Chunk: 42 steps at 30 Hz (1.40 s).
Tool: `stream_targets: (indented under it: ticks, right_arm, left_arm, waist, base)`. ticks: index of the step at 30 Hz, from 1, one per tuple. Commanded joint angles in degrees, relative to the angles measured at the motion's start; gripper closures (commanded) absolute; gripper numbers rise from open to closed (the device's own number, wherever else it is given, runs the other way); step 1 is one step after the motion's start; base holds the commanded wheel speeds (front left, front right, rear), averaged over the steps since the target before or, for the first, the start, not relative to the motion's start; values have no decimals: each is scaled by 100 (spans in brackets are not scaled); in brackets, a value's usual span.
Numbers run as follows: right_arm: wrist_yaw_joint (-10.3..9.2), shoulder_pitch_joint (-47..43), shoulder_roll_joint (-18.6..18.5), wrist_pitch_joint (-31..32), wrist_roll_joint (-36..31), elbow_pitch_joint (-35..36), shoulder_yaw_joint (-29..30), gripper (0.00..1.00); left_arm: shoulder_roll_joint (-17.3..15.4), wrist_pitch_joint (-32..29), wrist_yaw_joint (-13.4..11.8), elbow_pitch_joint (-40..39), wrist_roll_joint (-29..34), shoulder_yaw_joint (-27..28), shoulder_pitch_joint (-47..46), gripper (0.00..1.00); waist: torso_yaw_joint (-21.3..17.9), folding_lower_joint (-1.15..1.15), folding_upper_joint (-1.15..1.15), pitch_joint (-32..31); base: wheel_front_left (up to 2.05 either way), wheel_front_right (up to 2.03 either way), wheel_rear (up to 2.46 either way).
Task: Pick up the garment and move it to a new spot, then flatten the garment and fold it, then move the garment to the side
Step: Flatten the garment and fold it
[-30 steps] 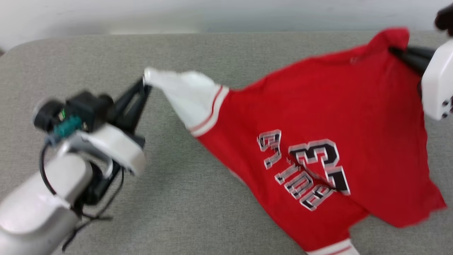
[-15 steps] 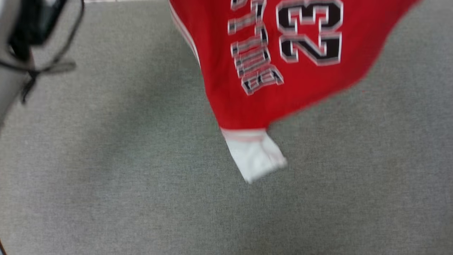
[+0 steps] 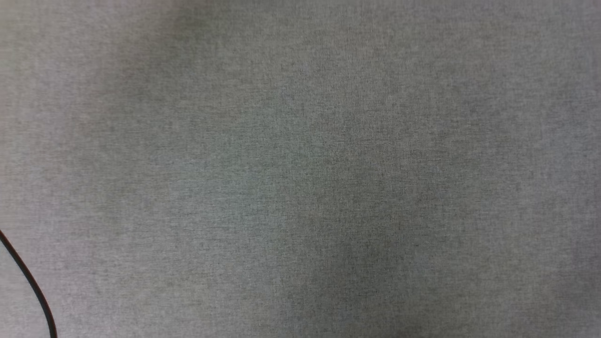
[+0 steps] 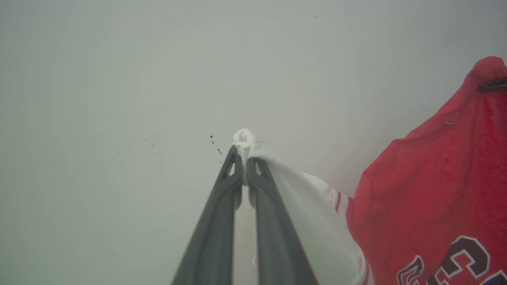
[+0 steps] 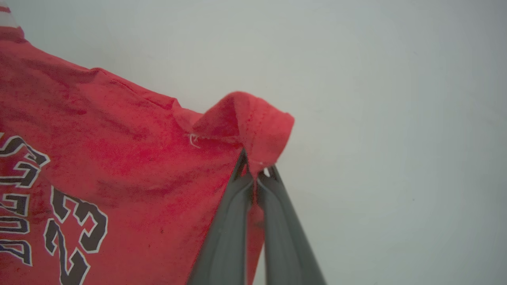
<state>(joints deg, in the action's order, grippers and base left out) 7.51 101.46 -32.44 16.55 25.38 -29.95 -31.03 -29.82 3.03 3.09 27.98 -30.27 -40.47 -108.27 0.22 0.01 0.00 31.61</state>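
Note:
The garment (image 4: pixel 427 190), a red T-shirt with white sleeves and black white-outlined print, hangs lifted between my two grippers. In the left wrist view my left gripper (image 4: pixel 244 152) is shut on the bunched tip of a white sleeve (image 4: pixel 301 198). Far right in that view, a dark fingertip (image 4: pixel 492 84) of the other arm pokes from the red cloth. The right wrist view shows my right gripper (image 5: pixel 255 168) shut on a folded red corner of the garment (image 5: pixel 119 158), whose "23" print hangs to the left.
The head view looks down on the grey fabric surface (image 3: pixel 300 169), with a thin black cable (image 3: pixel 28 281) crossing the lower left corner. Behind the garment in both wrist views is a pale plain wall (image 4: pixel 119 79).
The head camera has tilted down; the garment and both arms have slid up and out of its picture, leaving the grey surface and a cable.

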Motion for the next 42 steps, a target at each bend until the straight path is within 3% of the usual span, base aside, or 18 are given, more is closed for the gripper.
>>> stream_targets:
  ticks: [1,8,22,33,42]
  right_arm:
    - [-5,237,102,-132,-81,-121,-19,100]
    - [-5,624,379,-436,-158,-628,-261,100]
    - [-5,-813,596,-1326,534,-1367,-1146,100]
    - [-5,-2729,95,-1930,1383,-933,-2146,100]
    - [-5,-4631,-393,-2222,2040,-478,-2603,100]
  left_arm:
    - [68,40,41,170,46,-23,-221,100]
    - [226,283,146,798,157,-117,-585,100]
    - [160,895,216,1206,-195,-395,1251,100]
    - [-328,1171,-116,419,-668,-413,3905,100]
    - [-841,1119,-696,-709,-1114,-660,6454,100]
  waist:
    - [-42,-1,0,151]
    - [-42,-1,0,378]
    - [-43,-1,0,88]
    - [-21,-1,0,-751]
    - [-14,-1,0,-1649]
  base:
    - [0,0,0]
    - [0,0,0]
    - [0,0,0]
    - [0,0,0]
    - [0,0,0]
